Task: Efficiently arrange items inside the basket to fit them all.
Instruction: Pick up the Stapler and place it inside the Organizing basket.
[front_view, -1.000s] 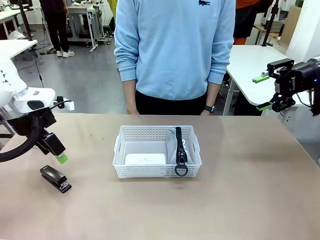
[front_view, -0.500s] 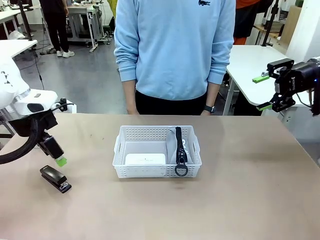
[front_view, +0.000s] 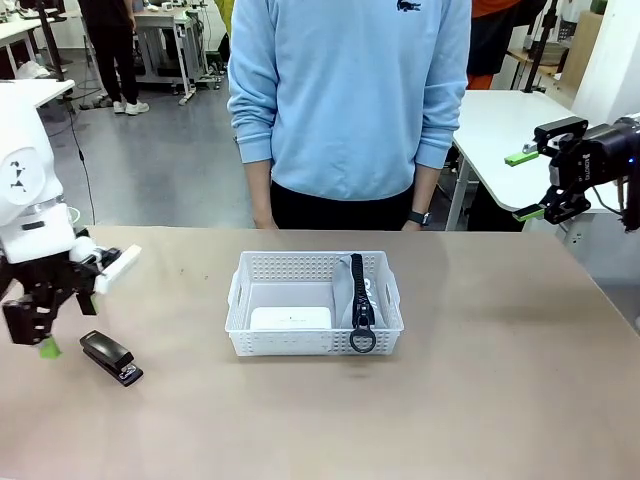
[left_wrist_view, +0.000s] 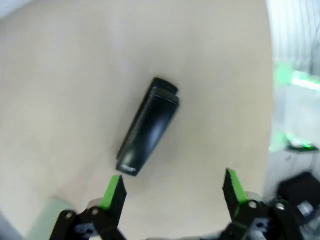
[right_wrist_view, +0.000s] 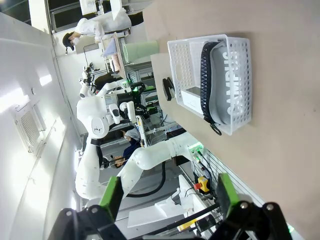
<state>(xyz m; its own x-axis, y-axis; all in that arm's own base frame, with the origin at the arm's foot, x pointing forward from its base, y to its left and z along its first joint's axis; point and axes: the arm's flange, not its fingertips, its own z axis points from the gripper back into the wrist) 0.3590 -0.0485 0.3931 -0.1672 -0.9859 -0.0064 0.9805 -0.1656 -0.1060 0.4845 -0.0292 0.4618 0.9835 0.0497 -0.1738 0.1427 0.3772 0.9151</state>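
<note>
1. The step in hand looks like the pick-up of the stapler (front_view: 111, 358). It lies loose on the desk (front_view: 480, 400) at the lower left of the front view, well apart from the basket (front_view: 315, 262) in the middle.
2. The white box (front_view: 290, 318) and the grey pouch (front_view: 360, 290) already sit in the basket, the box on the left and the pouch on edge on the right.
3. Your left fingers (left_wrist_view: 114, 192) are spread open and hold nothing. In the left wrist view the stapler lies diagonally just above them, nearer the left pad than the right.
4. Your right fingers (front_view: 520, 158) are open and empty too, up at the right edge of the front view.
5. Next, I'd judge you must centre the left fingers over the stapler, turn them to span its narrow width, then come down and close.
6. The pale green object is off the desk, top centre in the right wrist view, so it needs no room.
</note>
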